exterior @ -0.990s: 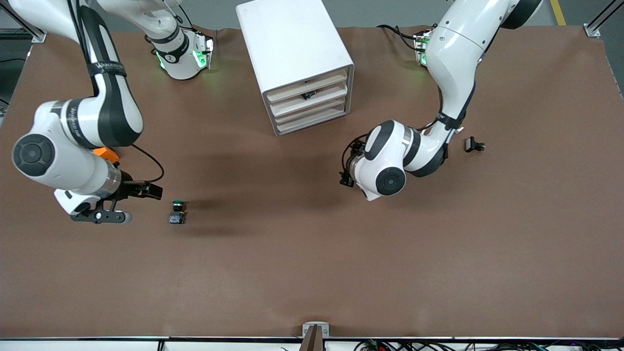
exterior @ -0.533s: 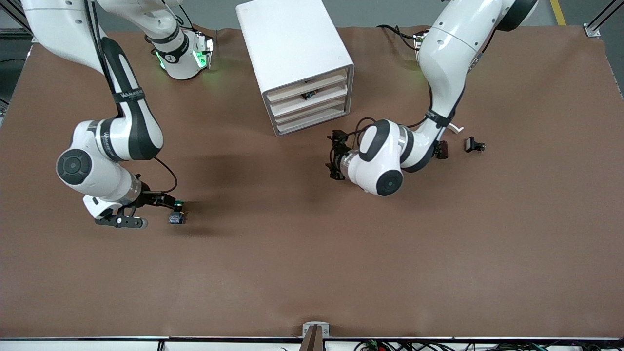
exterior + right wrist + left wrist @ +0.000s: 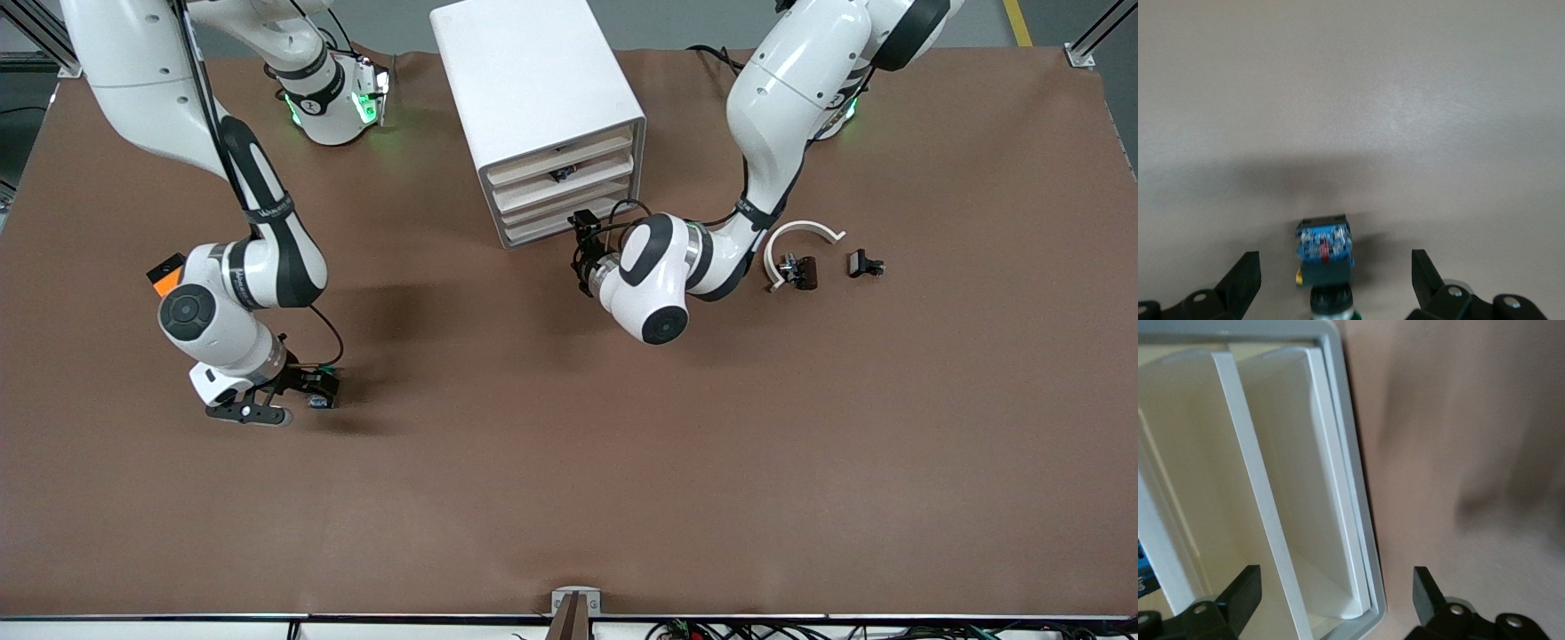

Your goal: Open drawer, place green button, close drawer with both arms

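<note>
Right gripper (image 3: 1331, 283) open, fingers either side of button (image 3: 1325, 250), left gripper (image 3: 1335, 600) open just before drawer (image 3: 569, 222) front

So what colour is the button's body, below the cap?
Blue and black, on the button between the open right hand's fingers; clearest in the right wrist view.

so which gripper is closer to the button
Right. The right gripper is open right at the button, which lies between its fingers. The left gripper is open in front of the cabinet's drawers.
</note>
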